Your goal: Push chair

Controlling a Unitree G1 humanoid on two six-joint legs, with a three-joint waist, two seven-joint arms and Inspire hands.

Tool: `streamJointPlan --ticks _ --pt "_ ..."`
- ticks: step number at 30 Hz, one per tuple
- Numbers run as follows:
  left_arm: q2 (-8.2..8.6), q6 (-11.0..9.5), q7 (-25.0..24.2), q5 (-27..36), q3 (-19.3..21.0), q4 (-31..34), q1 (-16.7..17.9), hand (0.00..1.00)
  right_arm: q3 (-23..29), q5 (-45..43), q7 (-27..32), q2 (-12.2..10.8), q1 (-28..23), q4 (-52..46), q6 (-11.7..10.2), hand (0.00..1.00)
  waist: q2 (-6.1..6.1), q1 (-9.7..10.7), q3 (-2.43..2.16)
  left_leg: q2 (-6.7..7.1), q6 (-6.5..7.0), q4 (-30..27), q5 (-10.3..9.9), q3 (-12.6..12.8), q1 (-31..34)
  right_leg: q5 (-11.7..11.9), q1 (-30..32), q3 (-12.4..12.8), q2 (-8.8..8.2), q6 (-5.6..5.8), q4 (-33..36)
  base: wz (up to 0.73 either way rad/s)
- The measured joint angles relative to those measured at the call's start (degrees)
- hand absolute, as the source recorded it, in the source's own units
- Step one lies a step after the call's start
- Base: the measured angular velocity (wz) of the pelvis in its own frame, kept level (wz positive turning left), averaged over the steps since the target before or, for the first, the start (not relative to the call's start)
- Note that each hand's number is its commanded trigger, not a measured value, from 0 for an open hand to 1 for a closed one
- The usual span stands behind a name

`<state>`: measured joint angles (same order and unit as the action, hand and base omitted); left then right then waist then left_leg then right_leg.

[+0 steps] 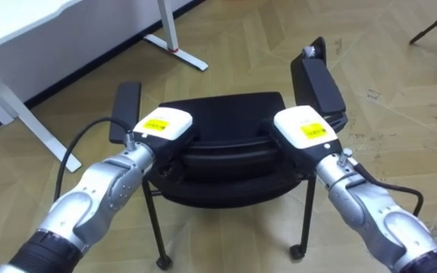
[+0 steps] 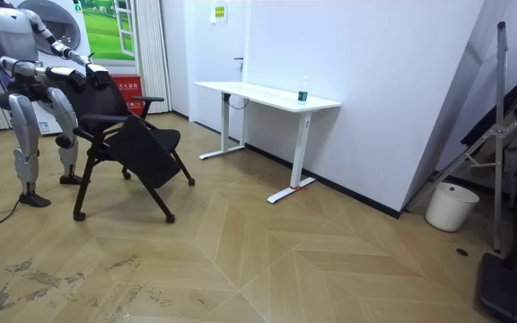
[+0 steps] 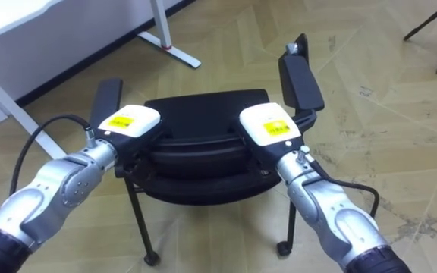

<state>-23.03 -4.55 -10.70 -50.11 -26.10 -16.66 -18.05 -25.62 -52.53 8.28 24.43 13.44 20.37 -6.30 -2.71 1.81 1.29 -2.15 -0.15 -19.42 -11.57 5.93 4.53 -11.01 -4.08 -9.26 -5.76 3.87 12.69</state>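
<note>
While the robot stands upright behind the black chair (image 1: pixel 226 144) at the room view's left, I log both arms reaching forward to the top of its backrest. Left hand (image 1: pixel 164 125) sits on the backrest's left end, right hand (image 1: pixel 303 127) on its right end, each touching the upper edge. I see only the backs of the hands from the head camera, so I cannot tell whether either hand is clasped round the edge or merely laid against it.

Chair position: on the herringbone wood floor (image 2: pixel 330 260), directly before the robot, backrest towards it. Left armrest (image 1: pixel 126 110) and right armrest (image 1: pixel 319 80) point away from the robot, just outside each hand. One castor (image 1: pixel 300 250) shows at the foot of the near right leg.

Surroundings: a white desk (image 2: pixel 267 95) stands against the wall, well apart from the chair, towards the room view's right. What looks like a small bottle (image 2: pixel 302 90) stands upright on its top. A white bucket (image 2: pixel 448 206) sits on the floor further right, near the wall.
</note>
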Motion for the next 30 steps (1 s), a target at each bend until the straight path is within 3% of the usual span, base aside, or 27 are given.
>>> streamJointPlan --ticks 15,24,30 --pt "-0.31 -0.41 -0.02 -0.11 -0.49 0.35 -0.14 1.00 -0.04 -0.26 1.65 0.06 -0.01 0.98 -0.50 1.00 0.37 -0.19 -0.03 0.04 0.00 -0.10 0.00 -0.06 0.18 -0.04 0.03 0.01 -0.01 0.06 -0.07 0.00" --pt "-0.63 0.44 -0.74 -0.17 -1.10 1.12 -0.44 1.00 -0.13 0.07 1.90 0.06 -0.09 1.18 -0.50 1.00 0.92 -0.15 0.01 0.02 0.00 -0.49 0.00 -0.37 0.38 -0.05 -0.01 -0.35 -0.04 0.07 0.01 0.00" --pt "-0.01 0.57 -0.84 -1.69 -1.11 1.07 -0.50 1.00 -0.17 0.49 2.00 0.00 -0.13 1.79 -0.46 1.00 1.15 -0.10 0.17 -0.66 -0.07 -2.52 -0.96 -0.50 0.98 -0.13 -0.49 -1.22 0.27 0.03 0.22 0.04"
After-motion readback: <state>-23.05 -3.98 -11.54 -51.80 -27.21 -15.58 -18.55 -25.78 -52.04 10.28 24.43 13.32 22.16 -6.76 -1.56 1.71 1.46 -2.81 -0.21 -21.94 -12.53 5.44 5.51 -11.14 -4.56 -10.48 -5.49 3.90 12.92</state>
